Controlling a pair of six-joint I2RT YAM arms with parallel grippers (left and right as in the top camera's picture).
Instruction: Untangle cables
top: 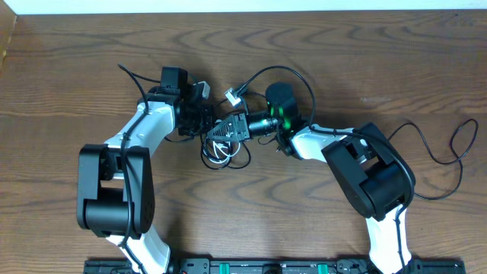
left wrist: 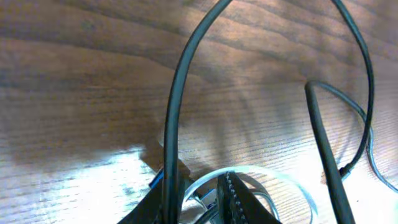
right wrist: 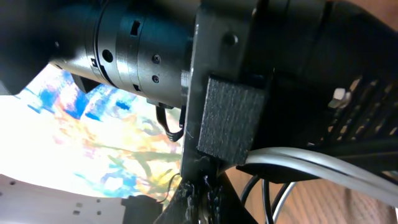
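— Dark wood table [top: 76,99], isn't it? Strong grain running across it.
— Yes, and a pale strip [top: 228,6] beyond its far edge. There's a bright glare [left wrist: 93,180] on the wood, and a blue-and-orange splashed surface [right wrist: 93,130] off to one side.

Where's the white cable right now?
Overhead, the white cable is coiled mid-table between the left arm and right arm, tangled with black cable loops.
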